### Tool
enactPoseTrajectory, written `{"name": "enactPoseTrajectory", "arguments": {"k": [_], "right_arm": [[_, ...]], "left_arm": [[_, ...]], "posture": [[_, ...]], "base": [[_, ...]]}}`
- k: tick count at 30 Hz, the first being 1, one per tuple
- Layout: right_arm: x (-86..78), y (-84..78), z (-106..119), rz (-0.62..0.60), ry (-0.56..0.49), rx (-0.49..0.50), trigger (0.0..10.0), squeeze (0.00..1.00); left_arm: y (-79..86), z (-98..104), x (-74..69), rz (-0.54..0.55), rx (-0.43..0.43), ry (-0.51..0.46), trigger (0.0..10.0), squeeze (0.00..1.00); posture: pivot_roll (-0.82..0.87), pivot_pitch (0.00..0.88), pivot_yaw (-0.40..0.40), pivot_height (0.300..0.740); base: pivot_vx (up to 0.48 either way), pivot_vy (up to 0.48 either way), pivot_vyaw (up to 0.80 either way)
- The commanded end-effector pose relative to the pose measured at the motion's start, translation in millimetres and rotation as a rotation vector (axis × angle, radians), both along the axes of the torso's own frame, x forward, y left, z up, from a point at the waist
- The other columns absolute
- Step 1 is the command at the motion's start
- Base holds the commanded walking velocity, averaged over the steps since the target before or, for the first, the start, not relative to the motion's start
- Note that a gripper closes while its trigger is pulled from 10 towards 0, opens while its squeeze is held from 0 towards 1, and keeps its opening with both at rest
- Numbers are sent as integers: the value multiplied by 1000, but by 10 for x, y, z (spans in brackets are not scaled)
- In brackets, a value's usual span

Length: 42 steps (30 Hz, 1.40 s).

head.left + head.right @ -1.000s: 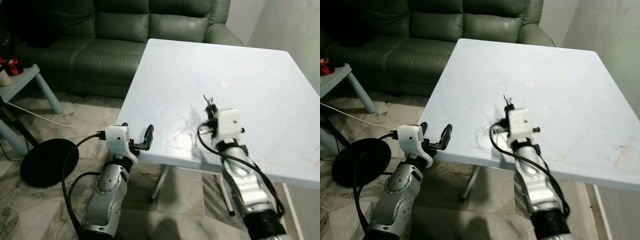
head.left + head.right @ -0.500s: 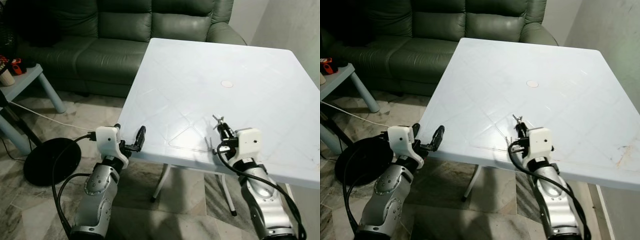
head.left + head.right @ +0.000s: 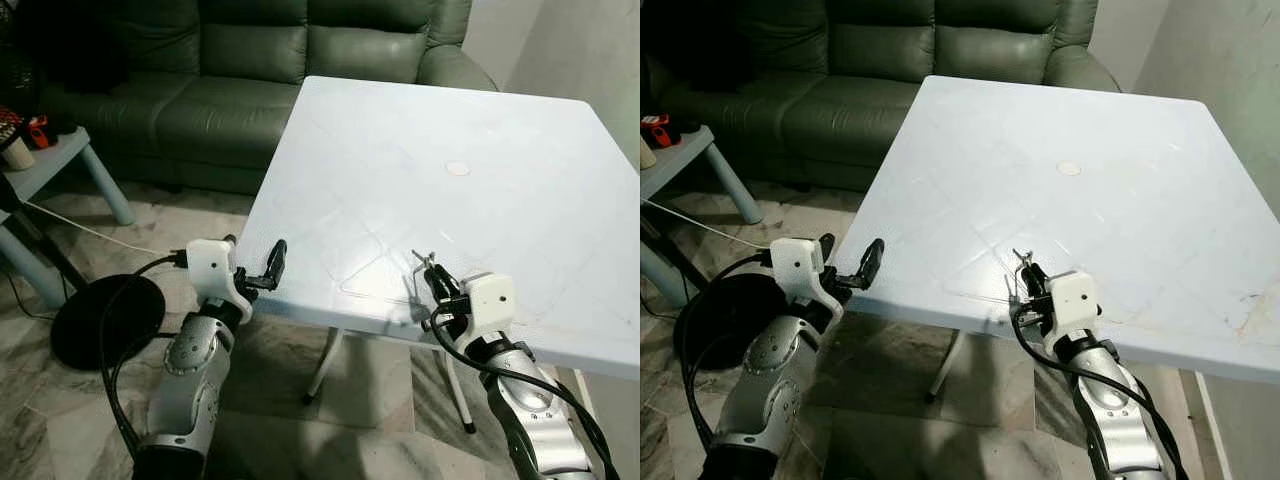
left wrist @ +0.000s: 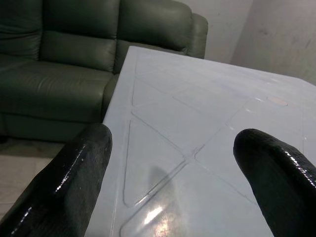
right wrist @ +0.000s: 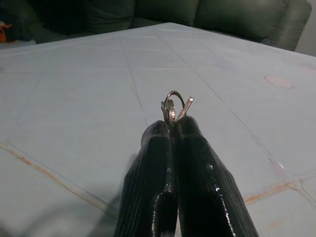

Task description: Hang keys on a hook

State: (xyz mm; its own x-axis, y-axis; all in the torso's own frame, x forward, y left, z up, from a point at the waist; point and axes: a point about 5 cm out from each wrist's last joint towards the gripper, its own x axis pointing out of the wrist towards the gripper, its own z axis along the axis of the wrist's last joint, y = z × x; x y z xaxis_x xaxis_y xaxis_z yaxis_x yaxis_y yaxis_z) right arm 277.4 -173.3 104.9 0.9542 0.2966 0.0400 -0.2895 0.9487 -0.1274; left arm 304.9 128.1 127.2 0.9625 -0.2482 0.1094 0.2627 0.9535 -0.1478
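A small bunch of metal keys point(image 3: 421, 259) on a ring sticks out of the tips of my right gripper point(image 3: 434, 275), which is shut on it. The gripper hovers just above the near edge of the white table point(image 3: 470, 130), pointing away from me. In the right wrist view the key ring point(image 5: 173, 105) stands up above the pressed-together fingertips point(image 5: 160, 136). My left gripper point(image 3: 255, 262) is open and holds nothing, at the table's near left edge. In the left wrist view its two fingers point(image 4: 74, 168) frame the tabletop.
A dark green sofa point(image 3: 200, 90) stands behind the table. At the left are a small blue side table point(image 3: 50, 165) with items on it, a black round base point(image 3: 100, 320) on the tiled floor, and a white cable point(image 3: 90, 235). A wall point(image 3: 600, 50) runs along the right.
My right gripper, still holding the keys, has drawn back from the middle of the table toward its near edge. The left gripper has drifted a little to the left. The camera has shifted slightly.
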Motion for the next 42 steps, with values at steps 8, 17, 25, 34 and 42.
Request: {"name": "enactPoseTrajectory", "arguments": {"k": [8,17,25,34,42], "right_arm": [[21,68,53,14,-5,26,10000,0],[-7,76,10,24,35,35,10000,0],[-30,63,24,37,41,58,10000,1000],[-31,89,-13,28,65,21,10000,0],[-28,97,-24,6,97,33,10000,0]], "left_arm": [[-22,14,40,-2,-5,-10,10000,0],[-37,10,41,-4,-14,-5,10000,0],[-50,6,44,0,-23,-5,10000,0],[-75,-6,42,-7,-27,-3,10000,0],[-91,0,48,-14,-30,-5,10000,0]], "posture": [[-52,66,-19,732],[-51,76,-27,732],[-51,75,-33,732],[-55,64,-36,732],[-60,55,-33,732]], "base": [[0,0,0],[0,0,0],[0,0,0],[0,0,0],[0,0,0]]}}
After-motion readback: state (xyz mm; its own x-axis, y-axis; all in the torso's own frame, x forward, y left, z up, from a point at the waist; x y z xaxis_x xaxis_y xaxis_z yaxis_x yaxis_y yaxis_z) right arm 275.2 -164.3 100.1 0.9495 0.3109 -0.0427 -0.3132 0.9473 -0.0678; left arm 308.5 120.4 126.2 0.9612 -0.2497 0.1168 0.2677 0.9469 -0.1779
